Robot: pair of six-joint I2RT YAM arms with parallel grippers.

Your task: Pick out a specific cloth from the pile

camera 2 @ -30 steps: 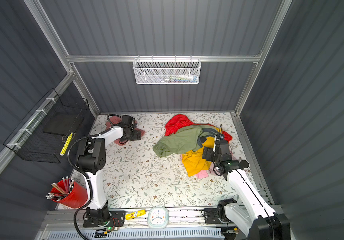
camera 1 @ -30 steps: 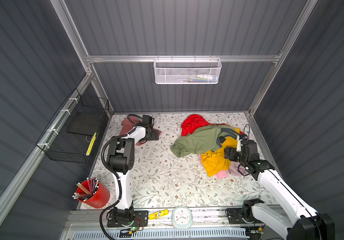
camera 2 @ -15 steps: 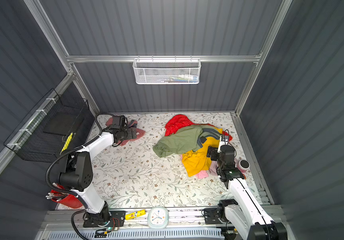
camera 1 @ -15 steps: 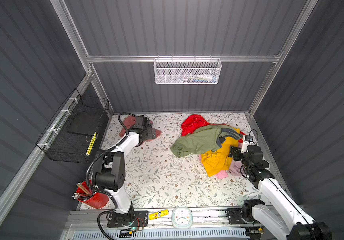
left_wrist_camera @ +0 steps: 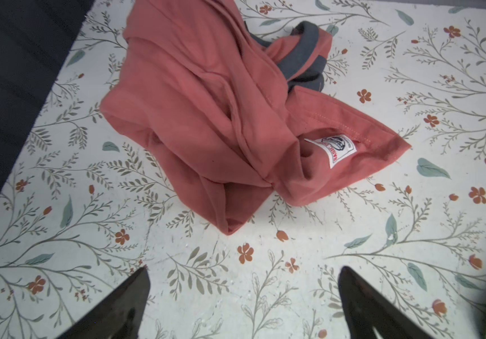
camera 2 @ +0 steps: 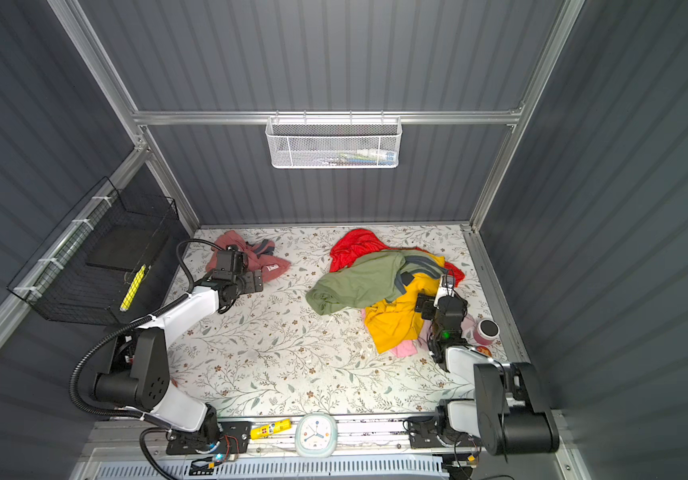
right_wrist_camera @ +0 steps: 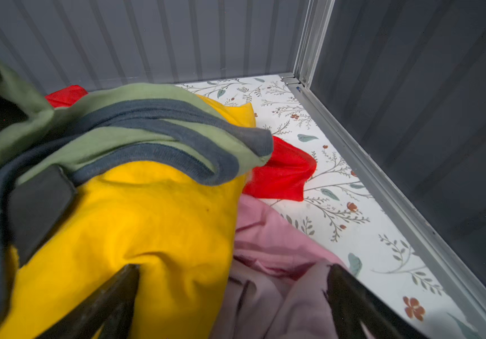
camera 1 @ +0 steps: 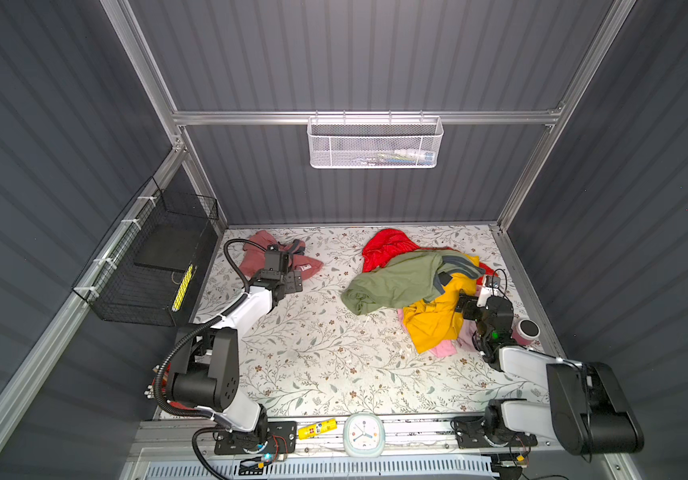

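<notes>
The cloth [left_wrist_camera: 206, 117] is a salmon-pink garment with grey-blue trim and a white label. It lies crumpled and alone at the table's far left in both top views [camera 1: 256, 246] [camera 2: 229, 242]. My left gripper [left_wrist_camera: 243, 273] stands open just in front of it [camera 1: 292, 282] [camera 2: 253, 282], over bare table and touching nothing. The pile [camera 1: 413, 282] [camera 2: 375, 282] of olive, yellow, red and pale pink clothes lies at the right [right_wrist_camera: 148, 205]. My right gripper [right_wrist_camera: 233, 268] is open low at the pile's right edge [camera 1: 473, 299], its fingers astride yellow and pale pink folds.
A dark pink cup [camera 1: 527, 330] [camera 2: 487, 330] stands by the right wall, close to my right arm. A black wire basket [camera 1: 155, 257] hangs on the left wall and a white mesh basket [camera 1: 375, 141] on the back wall. A clock [camera 1: 363, 434] and a yellow tube [camera 1: 317, 429] lie on the front rail.
My left gripper has drawn back off the cloth toward the front; the cloth stays put. Both arms still reach out over the table. The right jaws have widened slightly.
</notes>
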